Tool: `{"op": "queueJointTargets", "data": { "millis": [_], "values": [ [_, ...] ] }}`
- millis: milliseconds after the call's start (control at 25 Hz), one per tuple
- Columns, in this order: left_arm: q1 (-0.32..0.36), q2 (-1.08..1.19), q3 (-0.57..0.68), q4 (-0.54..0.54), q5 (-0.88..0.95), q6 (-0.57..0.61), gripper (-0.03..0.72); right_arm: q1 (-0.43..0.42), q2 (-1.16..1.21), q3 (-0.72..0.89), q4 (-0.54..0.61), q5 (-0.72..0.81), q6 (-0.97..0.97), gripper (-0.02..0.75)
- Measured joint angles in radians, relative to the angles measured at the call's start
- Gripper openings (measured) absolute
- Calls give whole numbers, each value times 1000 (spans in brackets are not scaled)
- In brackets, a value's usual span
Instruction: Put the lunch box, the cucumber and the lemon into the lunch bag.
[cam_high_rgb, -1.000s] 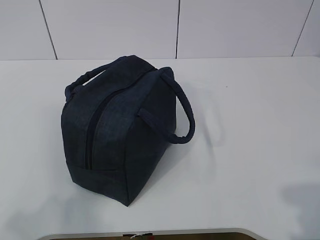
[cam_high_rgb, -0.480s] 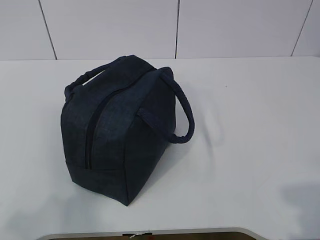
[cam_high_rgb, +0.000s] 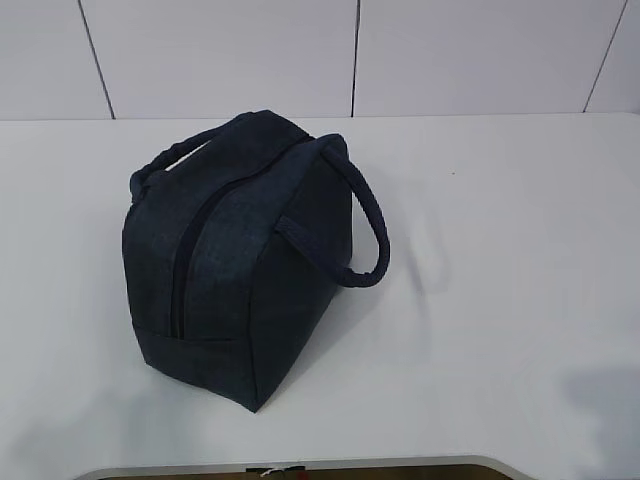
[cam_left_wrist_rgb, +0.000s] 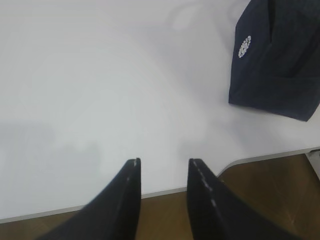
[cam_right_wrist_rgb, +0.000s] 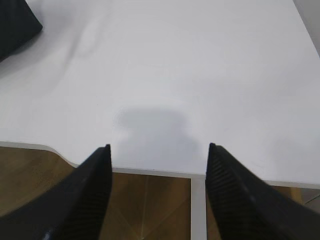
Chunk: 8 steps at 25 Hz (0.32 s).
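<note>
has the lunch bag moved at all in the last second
No. The lunch bag sits at the same spot against the wall seam behind it, zipper shut.

A plain white, smooth-topped table (cam_high_rgb: 500, 250) with a rounded front edge carries one thing: a dark navy fabric lunch bag (cam_high_rgb: 235, 255), seemingly zipped shut, left of centre.

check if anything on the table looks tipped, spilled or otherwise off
Nothing is spilled or damaged. The lunch bag sits on the table with its zipper line closed, one handle flopped to the side. Neither open end effector, left or right, holds anything, and no lunch box, cucumber or lemon is in view.
</note>
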Motion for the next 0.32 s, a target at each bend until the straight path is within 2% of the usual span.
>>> {"op": "queueJointTargets", "data": {
  "millis": [320],
  "values": [
    [0,0,0,0,0,0,222,0,0,0,0,0,0,479]
  ]
}}
